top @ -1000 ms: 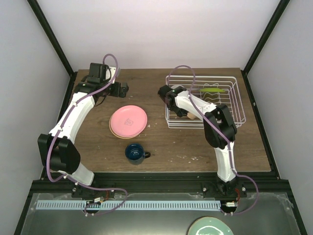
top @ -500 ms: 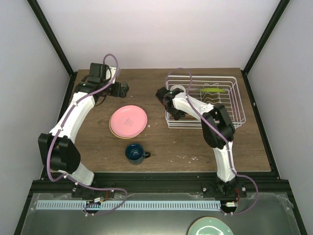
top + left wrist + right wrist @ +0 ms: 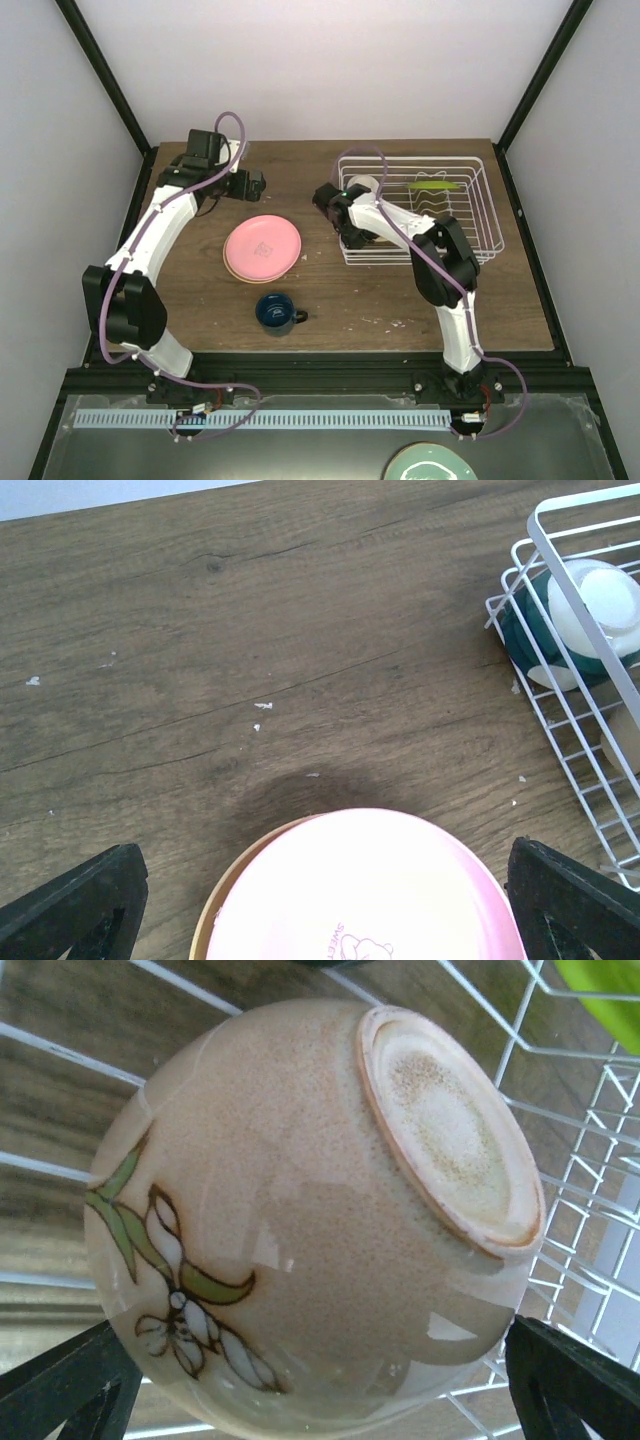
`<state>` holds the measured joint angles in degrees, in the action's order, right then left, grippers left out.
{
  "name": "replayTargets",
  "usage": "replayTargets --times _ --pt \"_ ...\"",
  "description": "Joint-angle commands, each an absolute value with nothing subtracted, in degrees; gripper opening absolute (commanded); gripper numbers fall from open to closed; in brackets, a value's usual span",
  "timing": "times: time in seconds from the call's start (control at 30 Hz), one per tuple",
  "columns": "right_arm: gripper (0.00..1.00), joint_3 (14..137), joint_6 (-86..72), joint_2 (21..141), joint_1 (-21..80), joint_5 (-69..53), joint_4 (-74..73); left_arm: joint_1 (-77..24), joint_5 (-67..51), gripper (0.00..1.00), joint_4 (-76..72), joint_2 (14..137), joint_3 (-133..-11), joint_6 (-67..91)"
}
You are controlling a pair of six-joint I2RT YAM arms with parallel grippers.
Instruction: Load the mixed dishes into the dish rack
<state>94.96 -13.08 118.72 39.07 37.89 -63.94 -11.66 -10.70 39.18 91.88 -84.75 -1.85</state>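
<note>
The white wire dish rack point(image 3: 470, 215) stands at the back right, with a lime green plate point(image 3: 437, 186) upright in it and a cream bowl point(image 3: 362, 183) in its far left corner. My right gripper point(image 3: 356, 233) is at the rack's left end, open. Between its fingers point(image 3: 75, 1380) a cream bowl point(image 3: 300, 1190) with a flower pattern lies tilted on the wires, foot ring up. A pink plate point(image 3: 263, 247) rests on a tan plate point(image 3: 228, 264) at mid-table. My left gripper point(image 3: 253, 185) hovers open and empty behind them. The dark blue mug point(image 3: 275, 311) stands in front.
In the left wrist view the rack's point(image 3: 560, 695) left edge runs down the right side, with a cream and dark teal bowl point(image 3: 585, 615) inside. A pale teal plate point(image 3: 430, 466) lies below the table's front rail. Black frame posts flank the table.
My right gripper has opened and drawn back leftward toward the rack's left wall, leaving the flowered bowl on the wires. The left arm has barely moved.
</note>
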Motion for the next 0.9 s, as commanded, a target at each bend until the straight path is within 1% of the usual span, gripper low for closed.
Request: replayTargets --times 0.0,0.17,0.37,0.6,0.87 --pt "1.00 94.64 -14.40 114.09 40.62 32.71 -68.51 -11.78 -11.51 1.00 39.66 92.75 -86.65 -1.79" --pt "1.00 95.66 -14.44 111.57 40.91 27.45 -71.16 -11.74 -11.76 1.00 39.81 93.83 -87.25 -1.89" --pt "1.00 99.30 -13.72 110.32 41.13 24.38 -73.08 -11.78 -11.87 1.00 40.06 94.98 -88.16 -1.93" --pt "1.00 102.94 -12.40 110.55 40.85 24.90 -72.83 -11.75 -11.18 1.00 40.08 94.94 -88.00 -2.20" --pt "1.00 100.96 -14.66 110.27 35.76 23.84 -71.14 -11.77 -10.75 1.00 40.42 95.10 -88.51 -2.37"
